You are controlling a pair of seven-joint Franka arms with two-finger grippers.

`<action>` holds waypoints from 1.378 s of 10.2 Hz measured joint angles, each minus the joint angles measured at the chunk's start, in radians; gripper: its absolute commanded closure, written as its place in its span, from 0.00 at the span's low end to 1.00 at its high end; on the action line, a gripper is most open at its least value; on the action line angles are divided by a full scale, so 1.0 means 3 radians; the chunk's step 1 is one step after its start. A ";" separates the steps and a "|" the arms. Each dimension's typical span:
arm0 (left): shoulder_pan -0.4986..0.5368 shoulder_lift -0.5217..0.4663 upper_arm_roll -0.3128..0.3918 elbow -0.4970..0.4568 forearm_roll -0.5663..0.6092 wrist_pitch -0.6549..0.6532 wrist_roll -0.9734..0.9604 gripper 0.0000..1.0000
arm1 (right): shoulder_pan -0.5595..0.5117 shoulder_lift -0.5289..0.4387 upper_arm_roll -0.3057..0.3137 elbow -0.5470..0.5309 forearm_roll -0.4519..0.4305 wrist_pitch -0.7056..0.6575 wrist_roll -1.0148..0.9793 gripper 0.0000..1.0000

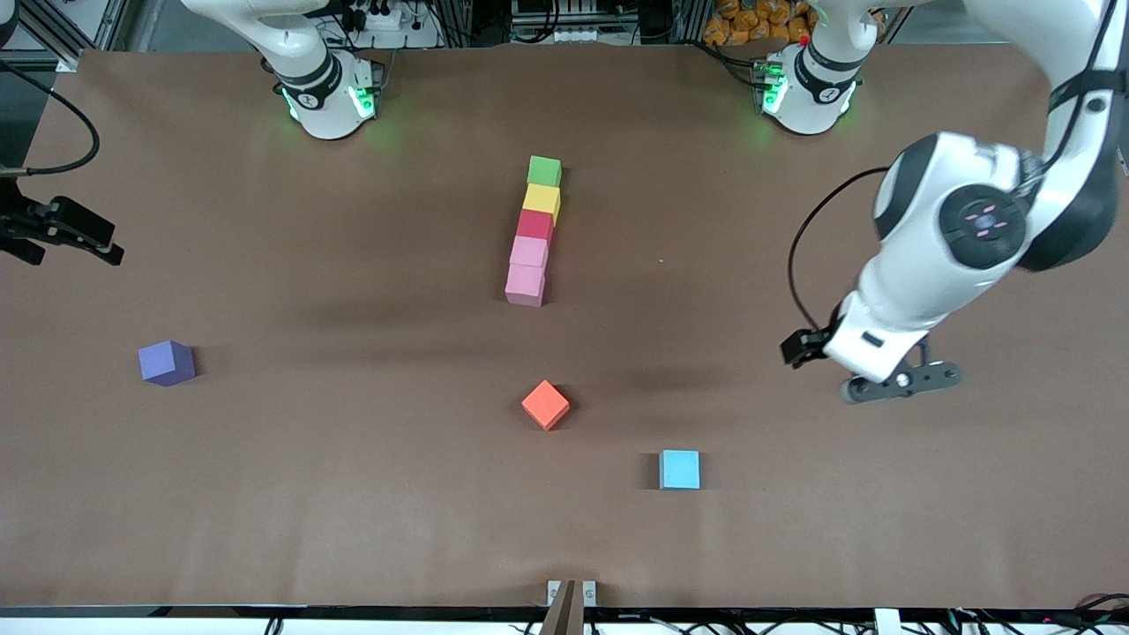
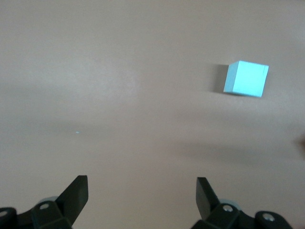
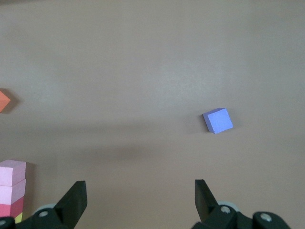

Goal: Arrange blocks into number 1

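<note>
Five blocks form a straight touching column mid-table: green [image 1: 544,169] nearest the bases, then yellow [image 1: 542,199], red [image 1: 534,226], pink [image 1: 529,252] and a second pink [image 1: 525,285]. The orange block [image 1: 545,405] lies loose, nearer the camera than the column. The light blue block [image 1: 680,469] [image 2: 246,79] is nearer the camera still. The purple block [image 1: 166,362] [image 3: 218,120] sits toward the right arm's end. My left gripper [image 1: 900,384] [image 2: 142,191] hangs open and empty over bare table at the left arm's end. My right gripper [image 1: 104,242] [image 3: 140,195] is open and empty, high over the right arm's end.
The brown table cover [image 1: 353,494] stretches bare around the loose blocks. Both arm bases [image 1: 326,88] [image 1: 807,79] stand along the table's edge farthest from the camera. A small bracket [image 1: 571,593] sits at the edge nearest the camera.
</note>
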 measured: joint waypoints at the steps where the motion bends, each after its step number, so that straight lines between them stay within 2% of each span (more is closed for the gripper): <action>1: -0.0065 -0.0232 0.0198 -0.0150 -0.0124 -0.0040 0.0244 0.00 | 0.0057 0.0002 -0.0053 0.0000 0.0000 -0.0003 0.0000 0.00; 3: -0.0159 -0.0666 0.0540 -0.0342 -0.0218 -0.0348 0.0743 0.00 | 0.0078 0.0004 -0.0088 -0.0001 0.0000 -0.0009 0.0000 0.00; 5: -0.0162 -0.0942 0.0663 -0.0268 -0.0229 -0.0698 0.1026 0.00 | 0.0078 0.0007 -0.0108 -0.0001 0.0000 -0.0012 0.0000 0.00; 7: -0.0136 -0.1060 0.0675 -0.0032 -0.0229 -0.0946 0.1134 0.00 | 0.0078 0.0009 -0.0112 -0.0002 0.0000 -0.0015 0.0000 0.00; 9: -0.0114 -0.1105 0.0675 0.0079 -0.0241 -0.1001 0.1166 0.00 | 0.0080 0.0010 -0.0112 -0.0002 0.0000 -0.0018 0.0000 0.00; 14: -0.0119 -0.1081 0.0596 0.0152 -0.0402 -0.1223 0.1326 0.00 | 0.0080 0.0011 -0.0129 -0.0002 0.0000 -0.0027 0.0000 0.00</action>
